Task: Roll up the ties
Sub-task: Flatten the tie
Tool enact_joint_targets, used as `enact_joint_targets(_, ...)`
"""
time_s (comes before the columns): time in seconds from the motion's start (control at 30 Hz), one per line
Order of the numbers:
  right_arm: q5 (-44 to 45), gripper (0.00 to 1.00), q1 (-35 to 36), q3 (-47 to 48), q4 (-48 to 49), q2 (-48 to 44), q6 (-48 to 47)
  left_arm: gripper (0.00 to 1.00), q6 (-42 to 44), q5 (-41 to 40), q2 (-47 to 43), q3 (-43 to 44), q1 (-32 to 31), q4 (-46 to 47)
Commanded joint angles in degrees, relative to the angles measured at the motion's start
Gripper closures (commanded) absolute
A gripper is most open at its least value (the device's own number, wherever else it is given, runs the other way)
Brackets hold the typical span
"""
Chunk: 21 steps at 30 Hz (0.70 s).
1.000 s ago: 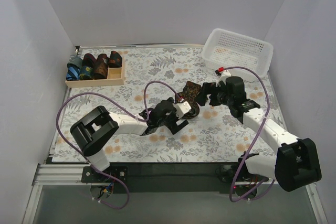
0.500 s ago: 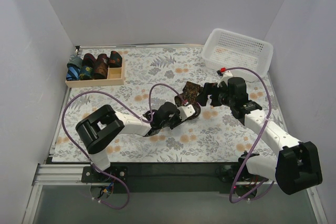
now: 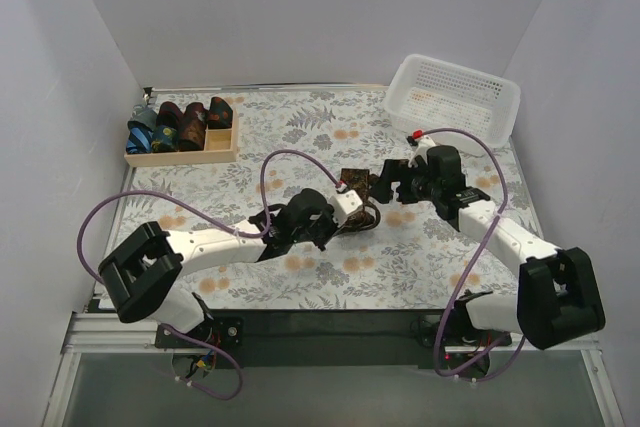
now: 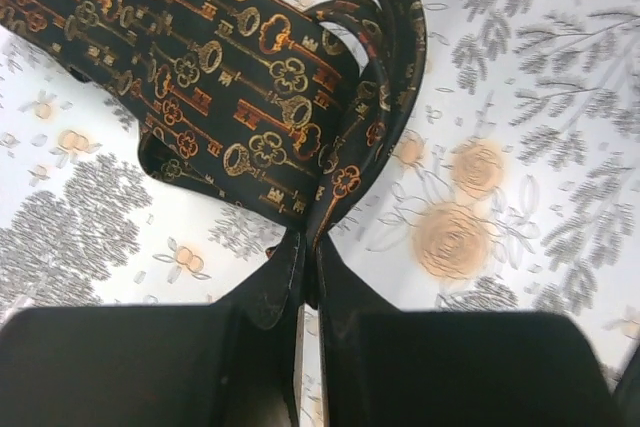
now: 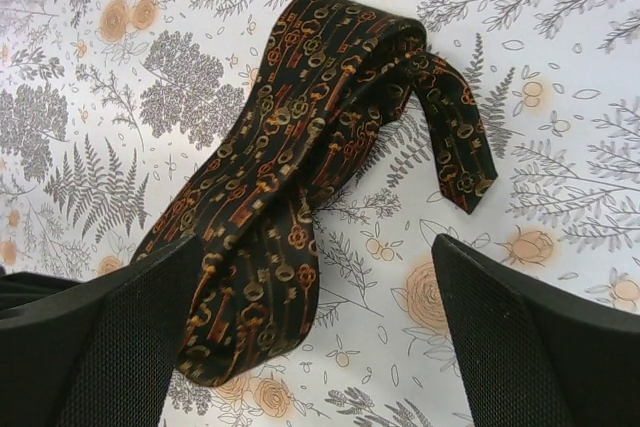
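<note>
left gripper (image 3: 355, 210): clamped down, jaws closed to a sliver on a pinch of fabric. In the left wrist view (image 4: 308, 287) the tie's edge goes up between the two fingertips.
key-pattern tie (image 3: 357, 183): dark, orange-gold keys, lying on the floral tablecloth (image 3: 300, 132) directly ahead of the left gripper and between the two grippers. In the left wrist view (image 4: 230, 77) it is loosely folded, with a broad flat part up-left of the fingertips and a narrow loop arcing over to the right. Not rolled yet.
tie, right wrist view (image 5: 300, 147): bunched band running diagonally from between the fingers up and away, and a short pointed end hanging off the far bend to the right.
right gripper (image 3: 386, 183): jaws wide, nothing held. Its fingers (image 5: 100, 347) straddle the near end of the tie; whether they touch it, cannot tell.
rolled ties (image 3: 180, 125): seven or so rolls packed together, far to the left beyond the left gripper, in the wooden tray (image 3: 180, 156).
white mesh basket (image 3: 455, 97): beyond the right gripper, at the far right corner.
</note>
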Motion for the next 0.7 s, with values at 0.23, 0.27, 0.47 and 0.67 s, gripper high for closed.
enact_joint_targets(0.23,-7.60,0.16,2.40,6.61,6.03,12.61,-0.29,0.85,-10.89,7.86,-1.19,-2.55,-0.24,-5.18)
enact_joint_targets(0.27,-7.78,0.17,2.48,6.79,6.30,13.41,0.15,0.84,-11.42,8.48,-0.92,-2.64,-0.32,-5.18)
enact_joint_targets(0.47,-8.05,0.19,3.19,8.72,7.53,18.95,3.23,0.75,-12.39,9.36,1.01,-2.46,-0.94,-5.09)
enact_joint_targets(0.67,-10.07,0.29,3.28,9.60,9.81,23.43,5.34,0.73,-12.48,9.27,1.98,-2.64,-1.38,-5.26)
